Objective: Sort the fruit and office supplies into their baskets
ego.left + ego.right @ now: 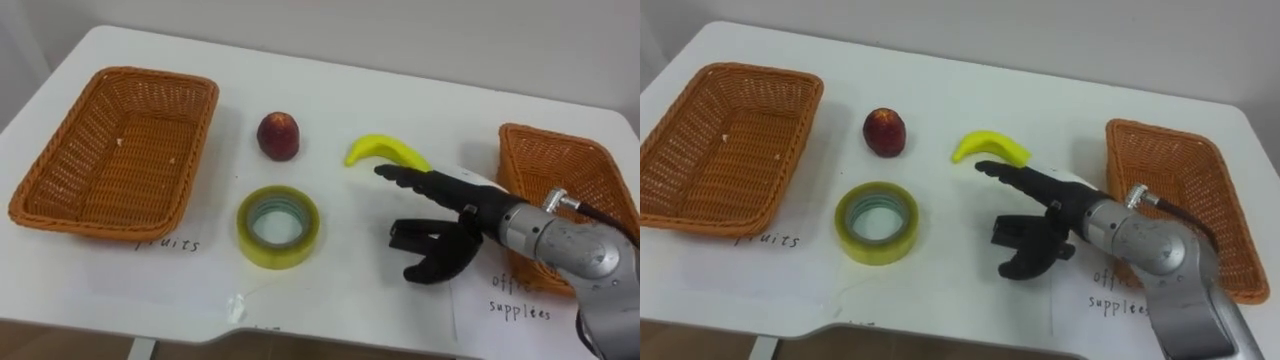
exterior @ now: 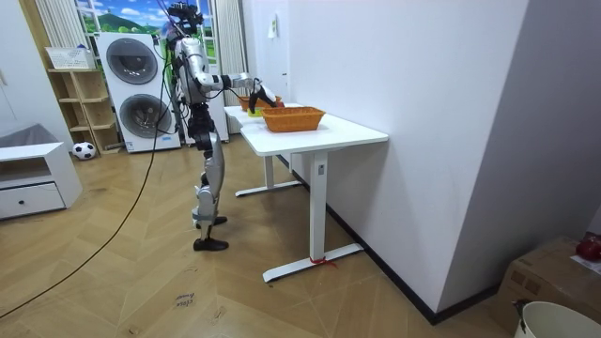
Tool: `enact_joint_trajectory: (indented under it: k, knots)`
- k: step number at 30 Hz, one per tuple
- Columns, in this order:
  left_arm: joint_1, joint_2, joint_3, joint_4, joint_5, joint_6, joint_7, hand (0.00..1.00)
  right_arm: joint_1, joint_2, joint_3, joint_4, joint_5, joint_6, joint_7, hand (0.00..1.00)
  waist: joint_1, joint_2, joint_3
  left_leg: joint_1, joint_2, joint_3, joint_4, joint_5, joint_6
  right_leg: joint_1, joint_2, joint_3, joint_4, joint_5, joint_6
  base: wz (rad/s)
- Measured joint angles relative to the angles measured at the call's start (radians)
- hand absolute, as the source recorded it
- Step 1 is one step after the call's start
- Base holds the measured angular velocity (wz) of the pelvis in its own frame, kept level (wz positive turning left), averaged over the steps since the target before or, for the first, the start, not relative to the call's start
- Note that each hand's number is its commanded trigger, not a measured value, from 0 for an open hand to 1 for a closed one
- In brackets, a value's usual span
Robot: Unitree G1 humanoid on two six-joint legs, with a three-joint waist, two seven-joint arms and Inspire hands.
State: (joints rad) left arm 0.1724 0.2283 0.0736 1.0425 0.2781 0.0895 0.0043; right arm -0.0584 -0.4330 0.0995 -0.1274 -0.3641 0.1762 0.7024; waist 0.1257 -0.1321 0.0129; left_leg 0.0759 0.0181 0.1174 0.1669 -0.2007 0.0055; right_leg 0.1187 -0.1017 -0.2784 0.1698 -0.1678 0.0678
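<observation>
1. Reaching across the smooth white desk (image 1: 350,80), the dark right hand (image 1: 465,210) had its fingers straight and apart, gripping nothing, with its fingertips just beside the banana (image 1: 385,150).
2. The curved yellow banana lay between a round red fruit (image 1: 279,135) and the right woven wicker basket (image 1: 560,170).
3. A glossy yellow tape roll (image 1: 275,255) lay near the rectangular left wicker basket (image 1: 140,160).

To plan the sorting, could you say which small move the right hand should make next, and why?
Probably close the right hand round the black object between its thumb and fingers: its open fingers reach past that object, close by, and hold nothing.
</observation>
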Motion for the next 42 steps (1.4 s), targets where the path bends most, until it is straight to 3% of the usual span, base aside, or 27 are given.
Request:
enact_joint_trajectory:
  k: [10, 16, 20, 27, 42]
  knots:
    - [-0.016, -0.001, 0.000, -0.011, 0.000, 0.015, -0.016, 0.00, 0.005, 0.024, 0.000, 0.006, -0.138, 0.043, 0.024, 0.00, 0.005, 0.003, 0.0014, 0.003, -0.001, -0.011, 0.005, 0.000, 0.000, 0.010, 0.000, -0.003, 0.000, 0.000, 0.000, 0.02]
    - [-0.016, -0.006, 0.000, -0.012, -0.001, 0.015, -0.018, 0.00, 0.005, 0.025, -0.001, 0.006, -0.161, 0.044, 0.051, 0.00, -0.003, 0.010, 0.0039, 0.002, -0.001, -0.012, 0.005, 0.000, 0.000, 0.010, -0.001, -0.011, 0.000, 0.000, 0.000, 0.00]
    - [-0.016, -0.010, 0.001, -0.013, -0.001, 0.015, -0.017, 0.00, 0.005, 0.025, -0.004, 0.005, -0.194, 0.045, 0.053, 0.00, -0.011, 0.013, 0.0018, 0.001, -0.001, -0.012, 0.004, 0.000, 0.000, 0.009, -0.001, -0.017, 0.000, 0.000, 0.000, 0.00]
    - [-0.016, -0.017, 0.001, -0.016, -0.003, 0.018, -0.014, 0.00, 0.005, 0.025, -0.006, 0.001, -0.248, 0.066, 0.053, 0.00, -0.015, 0.022, -0.0088, 0.003, -0.001, -0.013, 0.002, 0.000, 0.000, 0.006, -0.001, -0.017, 0.000, 0.000, 0.000, 0.00]
    - [-0.016, -0.017, 0.000, -0.022, -0.013, 0.019, -0.011, 0.00, 0.005, 0.026, -0.006, 0.001, -0.265, 0.066, 0.050, 0.00, -0.010, 0.019, -0.0068, 0.006, -0.002, -0.012, 0.004, 0.000, 0.000, 0.006, -0.002, -0.017, 0.000, 0.000, 0.000, 0.00]
